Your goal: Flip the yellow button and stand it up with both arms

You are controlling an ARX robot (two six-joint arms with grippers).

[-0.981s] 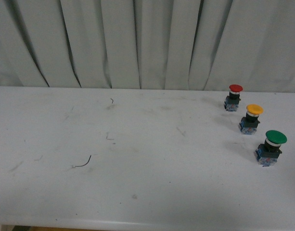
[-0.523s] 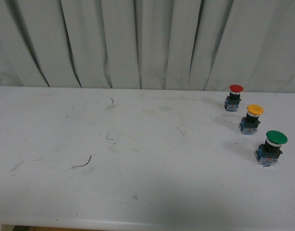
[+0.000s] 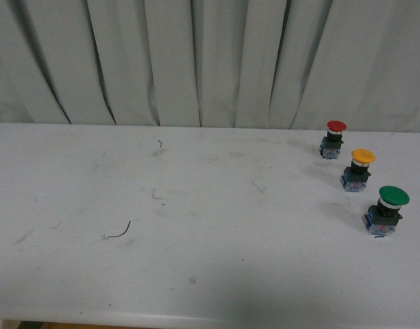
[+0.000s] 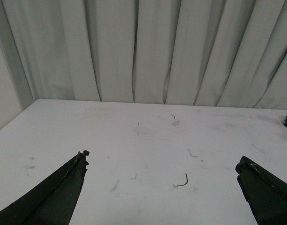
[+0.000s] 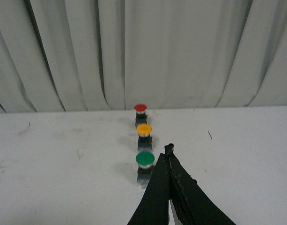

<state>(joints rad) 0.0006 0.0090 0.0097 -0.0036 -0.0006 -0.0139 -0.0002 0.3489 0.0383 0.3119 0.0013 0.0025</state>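
The yellow button point(image 3: 359, 168) stands upright on the white table at the right, cap up on its black collar and blue-grey block; the right wrist view shows the yellow button point(image 5: 144, 131) in the middle of a row. No arm shows in the front view. My right gripper point(image 5: 168, 149) is shut with nothing in it, its tip high above the table and short of the green-capped switch and the yellow one. My left gripper point(image 4: 162, 161) is open wide over bare table, far from the buttons.
A red-capped switch point(image 3: 332, 140) stands behind the yellow button and a larger green-capped switch point(image 3: 386, 209) in front of it, all near the table's right side. A small dark curled wire point(image 3: 119, 232) lies left of centre. Grey curtains point(image 3: 196, 62) hang behind the table.
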